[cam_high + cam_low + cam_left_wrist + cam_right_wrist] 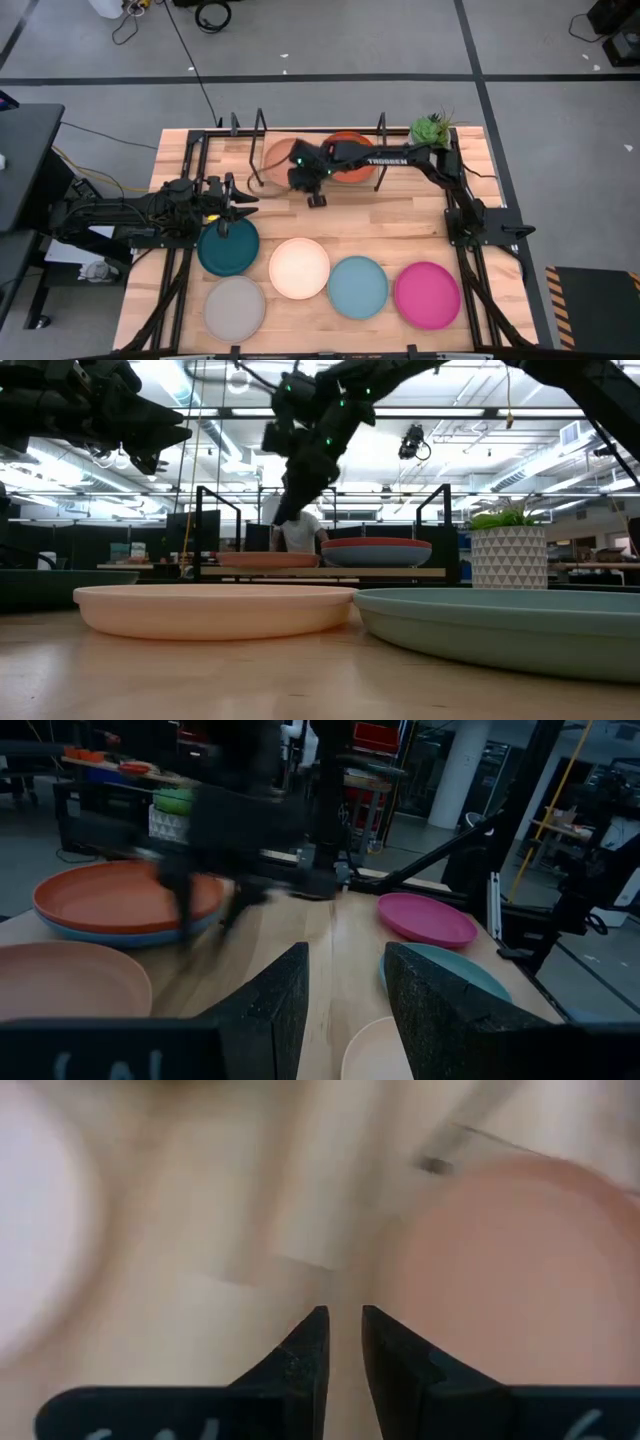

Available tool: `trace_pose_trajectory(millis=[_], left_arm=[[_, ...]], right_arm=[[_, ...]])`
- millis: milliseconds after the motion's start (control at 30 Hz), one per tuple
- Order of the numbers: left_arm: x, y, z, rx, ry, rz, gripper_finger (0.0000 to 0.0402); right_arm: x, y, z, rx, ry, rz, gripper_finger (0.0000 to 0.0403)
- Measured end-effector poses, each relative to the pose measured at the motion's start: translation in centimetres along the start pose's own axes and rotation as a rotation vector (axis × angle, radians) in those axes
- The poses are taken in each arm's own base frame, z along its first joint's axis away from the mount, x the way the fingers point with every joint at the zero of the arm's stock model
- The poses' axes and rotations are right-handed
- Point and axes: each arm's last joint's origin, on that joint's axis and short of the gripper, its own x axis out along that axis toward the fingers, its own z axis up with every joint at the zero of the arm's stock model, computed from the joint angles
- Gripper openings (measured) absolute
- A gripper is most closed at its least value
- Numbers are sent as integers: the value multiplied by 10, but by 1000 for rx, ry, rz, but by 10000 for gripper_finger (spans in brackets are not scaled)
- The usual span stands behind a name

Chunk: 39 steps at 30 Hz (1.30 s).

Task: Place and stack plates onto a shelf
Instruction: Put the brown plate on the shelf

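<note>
Slatted wooden tabletop is shown from above, with grey flooring around it. At the right gripper, hanging just in front of the shelf, the fingers are seen nearly closed, with only a narrow gap between them and nothing held. At the left gripper, poised over the rim of the teal plate, the fingers are seen parted with nothing between them. On the shelf 3 plates are already placed: a peach plate on the left side, and an orange plate stacked on a blue plate on the right side. On the tabletop 5 plates are left: teal, cream, pale blue, magenta and grey. The task is judged less than half complete. A potted plant is seen beside the shelf.
</note>
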Motion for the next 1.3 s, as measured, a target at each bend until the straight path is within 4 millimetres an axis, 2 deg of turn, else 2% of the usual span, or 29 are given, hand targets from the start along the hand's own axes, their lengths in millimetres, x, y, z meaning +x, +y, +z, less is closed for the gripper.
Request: trace_pose_trajectory(millis=[133,233,300,467,667,800,1300], left_arm=[[0,0,0,19,1,0,141],[0,0,0,19,0,0,141],[0,0,0,16,-1,0,141],[0,0,0,-6,-1,0,141],[0,0,0,-9,0,0,141],[0,0,0,-7,0,0,141],[0,0,0,-2,0,0,141]], right_arm=[[5,40,15,-27,-15,113,73],[8,63,21,-99,37,35,79],[9,68,24,-120,46,-18,83],[9,42,20,-76,-2,-72,91],[29,16,-4,-20,-58,-107,90],[35,7,-15,-13,-44,-134,93],[30,-17,-27,-57,-20,-187,94]])
